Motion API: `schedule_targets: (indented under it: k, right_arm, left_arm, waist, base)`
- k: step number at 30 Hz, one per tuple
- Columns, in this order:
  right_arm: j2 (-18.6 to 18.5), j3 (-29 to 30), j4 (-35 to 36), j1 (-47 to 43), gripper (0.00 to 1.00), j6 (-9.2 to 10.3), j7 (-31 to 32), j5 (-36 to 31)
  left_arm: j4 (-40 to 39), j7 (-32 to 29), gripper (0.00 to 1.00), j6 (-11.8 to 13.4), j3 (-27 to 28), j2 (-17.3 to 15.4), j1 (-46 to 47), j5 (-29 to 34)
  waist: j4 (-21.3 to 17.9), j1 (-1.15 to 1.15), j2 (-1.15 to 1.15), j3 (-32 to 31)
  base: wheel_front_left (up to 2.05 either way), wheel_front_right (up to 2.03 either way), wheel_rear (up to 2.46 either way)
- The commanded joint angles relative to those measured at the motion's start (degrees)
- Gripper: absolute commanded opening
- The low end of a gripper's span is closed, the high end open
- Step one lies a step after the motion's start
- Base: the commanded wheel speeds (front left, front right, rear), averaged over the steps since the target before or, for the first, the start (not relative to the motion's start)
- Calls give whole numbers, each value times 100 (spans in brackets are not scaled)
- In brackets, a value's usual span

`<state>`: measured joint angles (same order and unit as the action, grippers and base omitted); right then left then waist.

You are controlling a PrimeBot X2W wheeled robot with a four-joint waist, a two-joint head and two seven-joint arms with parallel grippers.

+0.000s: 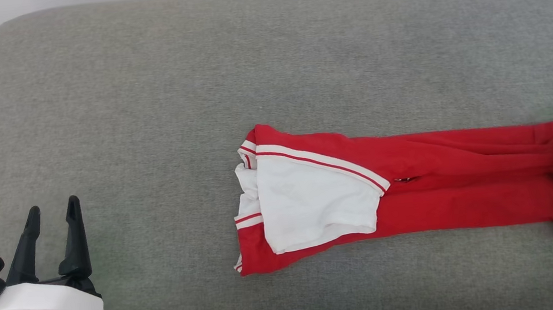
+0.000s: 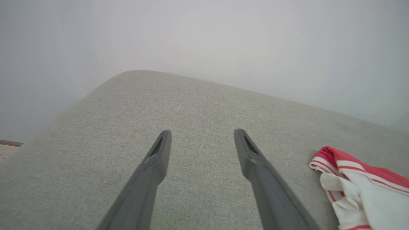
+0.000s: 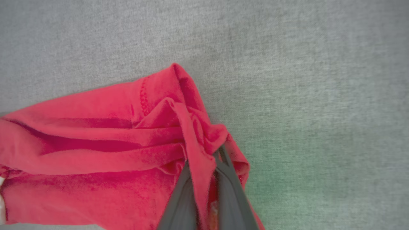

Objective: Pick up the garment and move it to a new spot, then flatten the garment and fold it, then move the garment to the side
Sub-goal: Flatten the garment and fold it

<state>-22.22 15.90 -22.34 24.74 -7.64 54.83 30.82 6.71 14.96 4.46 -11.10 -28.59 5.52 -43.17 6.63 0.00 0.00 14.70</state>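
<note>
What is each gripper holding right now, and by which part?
The right gripper pinches the garment at its bunched red end; the left gripper holds nothing.

Shirt (image 1: 413, 181) on cushion (image 1: 146, 86), right of centre — sleeves at its left end, its right end in right tool (image 3: 206, 169); left tool (image 1: 53, 205) well apart at near left.

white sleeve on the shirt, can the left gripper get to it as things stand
Probably yes. The left gripper stands open, and bare grey cushion lies between it and the white sleeve. The right gripper pinches the far red end of the garment, out of the way.
</note>
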Motion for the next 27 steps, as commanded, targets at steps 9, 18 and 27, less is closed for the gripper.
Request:
schedule_targets:
  k: [9, 18, 27]
  right_arm:
    - [353, -238, 773, 21, 0, 16, 380, 516]
    - [1008, -782, 1998, -378, 0, 16, 701, 760]
    - [1629, -1673, 2059, -263, 0, 16, 501, 731]
  left_arm:
    - [31, 29, 100, -266, 430, 260, -193, 302]
    - [73, 28, 100, -381, 465, 378, -213, 380]
    - [213, -7, 100, -498, 251, 487, 22, 409]
  waist:
    - [-249, 0, 0, -42]
    - [-166, 0, 0, -151]
    - [303, 0, 0, -261]
  base:
    - [0, 0, 0]
    - [0, 0, 0]
    - [0, 0, 0]
